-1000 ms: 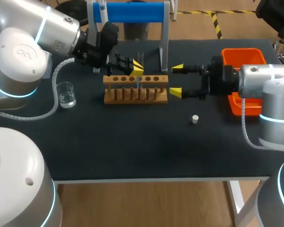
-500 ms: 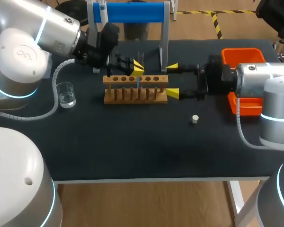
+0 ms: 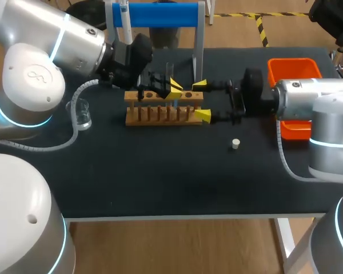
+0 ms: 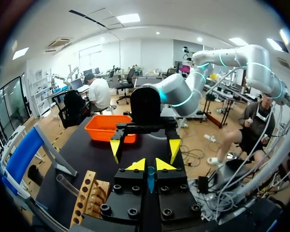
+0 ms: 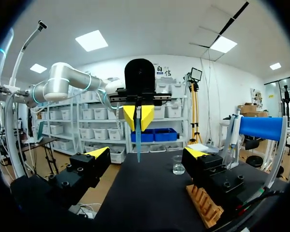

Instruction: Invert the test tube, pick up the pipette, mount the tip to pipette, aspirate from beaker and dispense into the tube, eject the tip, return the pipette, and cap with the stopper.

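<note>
Right gripper [image 3: 200, 100] advanced leftward, tips now flanking rack [image 3: 163, 107] end; left gripper [image 3: 174, 89], gripping pipette tip [image 5: 138, 140], shifted slightly right.

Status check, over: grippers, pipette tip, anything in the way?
Left gripper shut on pipette tip, held upright at the wooden rack. Right gripper open, tip ahead of it. Stopper lies apart on the table, not in the way.
</note>
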